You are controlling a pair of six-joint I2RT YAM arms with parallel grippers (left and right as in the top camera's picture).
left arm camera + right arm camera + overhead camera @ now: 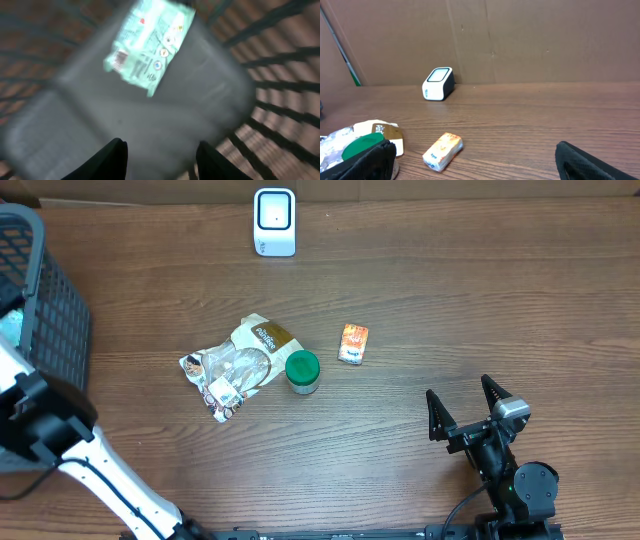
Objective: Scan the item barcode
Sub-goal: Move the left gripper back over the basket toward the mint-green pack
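One boxy white scanner point(274, 222), flat mint packet point(150, 45), mesh basket point(58, 320)

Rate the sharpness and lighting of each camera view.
Overhead: sharp, evenly lit, no glare on the brown wooden table. Left wrist: heavy blur smears the basket around the fairly sharp pale green printed packet. Right wrist: crisp on the white box-shaped scanner.

Seeing left arm point(100, 470) slanting from the bottom edge up to the far left, dark wrist at the frame's edge. Reading left gripper point(161, 159) as partly spread, jaws empty. Seeing right arm point(515, 475) tucked bottom right, right gripper point(458, 388) pointing away from its base, jaws spread wide, nothing between.
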